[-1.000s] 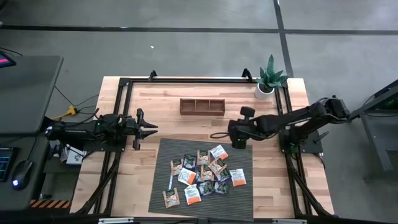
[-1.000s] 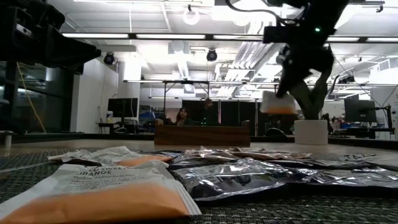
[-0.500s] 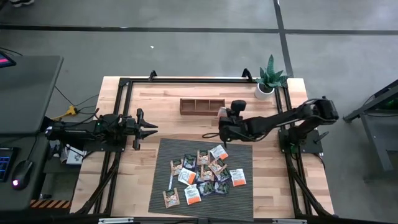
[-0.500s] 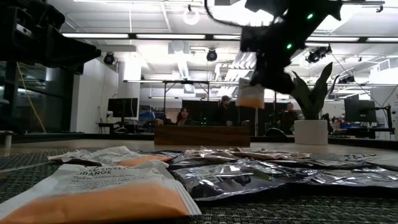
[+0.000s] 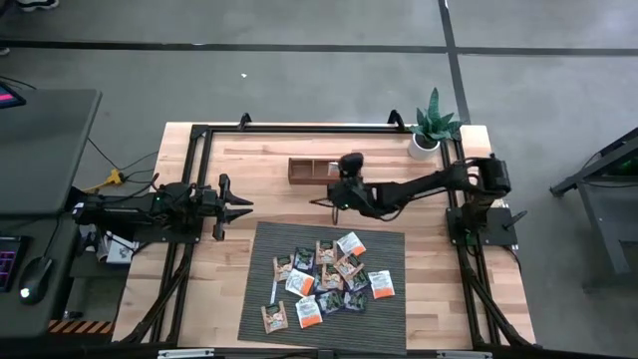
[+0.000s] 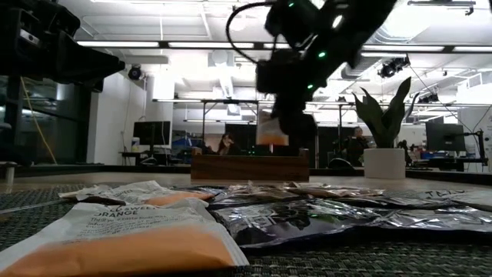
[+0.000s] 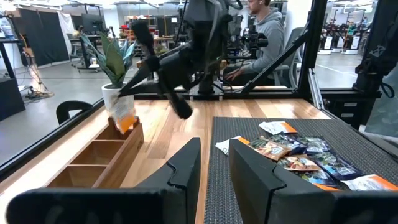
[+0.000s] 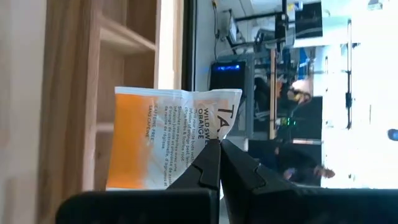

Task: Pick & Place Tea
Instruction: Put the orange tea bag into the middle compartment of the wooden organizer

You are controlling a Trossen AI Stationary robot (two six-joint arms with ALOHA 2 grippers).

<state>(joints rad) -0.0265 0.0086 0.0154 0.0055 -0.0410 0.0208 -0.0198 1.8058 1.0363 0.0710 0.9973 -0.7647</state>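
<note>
Orange-and-white foil tea sachet (image 8: 168,144) pinched in right gripper (image 8: 219,163), held just above right end of wooden three-compartment tray (image 5: 324,171); not released. Remaining sachets (image 5: 324,277) on dark mat (image 5: 261,249). Left gripper (image 5: 237,206) idle left of tray, fingers part-open, empty.

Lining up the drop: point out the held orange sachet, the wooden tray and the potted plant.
held orange sachet (image 8: 163,138): right wrist view, middle of its printed face.
wooden tray (image 5: 304,180): high view, front wall near its left end.
potted plant (image 5: 425,146): high view, white pot.
</note>
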